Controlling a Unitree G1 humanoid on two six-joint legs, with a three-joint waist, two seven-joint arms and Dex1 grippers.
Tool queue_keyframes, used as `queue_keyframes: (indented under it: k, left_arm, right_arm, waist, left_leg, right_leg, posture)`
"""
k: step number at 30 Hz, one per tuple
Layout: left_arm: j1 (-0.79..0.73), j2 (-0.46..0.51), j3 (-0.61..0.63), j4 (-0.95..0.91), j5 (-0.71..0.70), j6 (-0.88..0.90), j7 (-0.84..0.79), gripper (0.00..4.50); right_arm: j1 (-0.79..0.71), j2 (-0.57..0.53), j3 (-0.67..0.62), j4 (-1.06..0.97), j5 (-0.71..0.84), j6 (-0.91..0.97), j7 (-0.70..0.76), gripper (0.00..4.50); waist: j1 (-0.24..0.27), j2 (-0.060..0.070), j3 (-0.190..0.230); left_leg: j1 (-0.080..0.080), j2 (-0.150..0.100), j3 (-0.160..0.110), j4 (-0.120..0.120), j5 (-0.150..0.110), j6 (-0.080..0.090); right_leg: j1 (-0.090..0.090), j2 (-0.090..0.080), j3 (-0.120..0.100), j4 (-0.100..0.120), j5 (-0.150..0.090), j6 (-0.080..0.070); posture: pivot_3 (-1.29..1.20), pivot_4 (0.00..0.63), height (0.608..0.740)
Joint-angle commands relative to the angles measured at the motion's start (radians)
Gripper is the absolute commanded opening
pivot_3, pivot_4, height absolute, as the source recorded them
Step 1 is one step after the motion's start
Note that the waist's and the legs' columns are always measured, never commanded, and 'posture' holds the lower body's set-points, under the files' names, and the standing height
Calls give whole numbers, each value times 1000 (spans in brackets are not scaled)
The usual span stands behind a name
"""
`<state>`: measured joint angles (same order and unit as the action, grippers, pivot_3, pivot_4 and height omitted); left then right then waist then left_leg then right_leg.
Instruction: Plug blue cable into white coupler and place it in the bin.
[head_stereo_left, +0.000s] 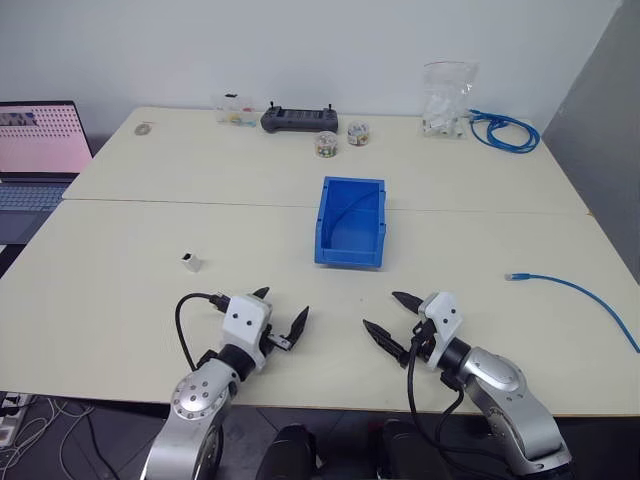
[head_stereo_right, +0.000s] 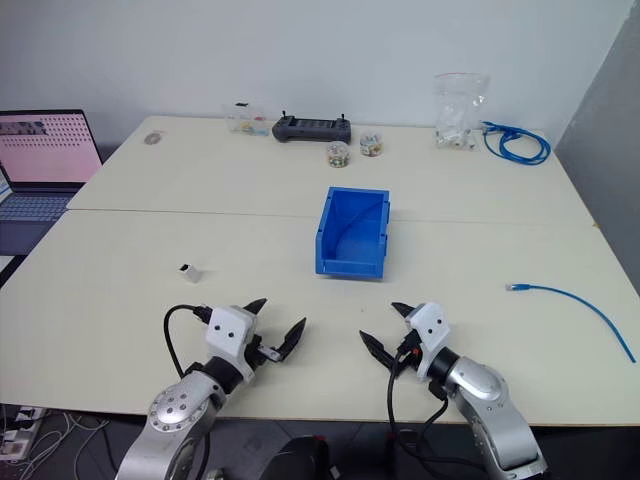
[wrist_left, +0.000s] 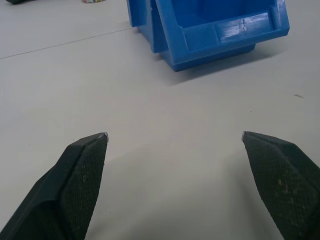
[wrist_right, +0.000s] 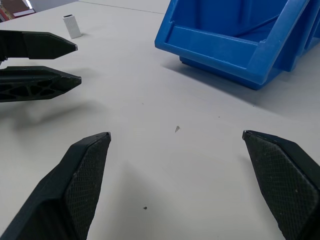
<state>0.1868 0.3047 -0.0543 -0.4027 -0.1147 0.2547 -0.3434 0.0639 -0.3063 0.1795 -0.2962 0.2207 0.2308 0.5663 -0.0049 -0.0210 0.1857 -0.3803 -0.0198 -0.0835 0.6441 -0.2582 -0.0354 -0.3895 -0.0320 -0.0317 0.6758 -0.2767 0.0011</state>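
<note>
- The blue cable (head_stereo_left: 585, 293) lies loose on the table's (head_stereo_left: 130, 300) right side, its clear plug end pointing left toward the middle and its length trailing right and toward the table's near edge.
- The white coupler (head_stereo_left: 192, 262) stands alone on the left side, well apart from the cable, with the bin (head_stereo_left: 351, 222) between them and farther back.
- The right gripper (head_stereo_left: 397, 315) hovers at the near edge, jaws spread wide and empty; the cable's plug lies to its right and a little farther back, so this arm is plainly the nearer one for the cable.
- The left gripper (head_stereo_left: 282, 308) is likewise spread and empty; the coupler sits to its left and farther back, near it.
- My reading: no pick has begun, and each arm must swing outward, away from the bin.
- Counts: one loose cable, one coupler, one bin, two grippers.
- At the far edge: one coiled cable bundle (head_stereo_left: 505, 131), one clear bag (head_stereo_left: 446, 98), one black controller (head_stereo_left: 299, 120).
</note>
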Motion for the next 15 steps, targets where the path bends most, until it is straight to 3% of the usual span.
queue_keyframes:
  k: [1, 15]
  left_arm:
    - [7, -9, -6, -49, -17, -21, -11, 4500]
    - [20, 11, -12, -61, -29, -12, -43, 4500]
  right_arm:
    - [-6, -3, -12, -12, 12, -12, 7, 4482]
    - [1, -16, -16, -21, 11, -11, 8, 4482]
  waist:
    - [0, 0, 0]
    - [0, 0, 0]
  left_leg:
    - [0, 0, 0, 0, 0, 0]
    - [0, 0, 0, 0, 0, 0]
  right_leg:
    - [0, 0, 0, 0, 0, 0]
    - [0, 0, 0, 0, 0, 0]
  posture:
    - [0, 150, 740]
    - [0, 150, 740]
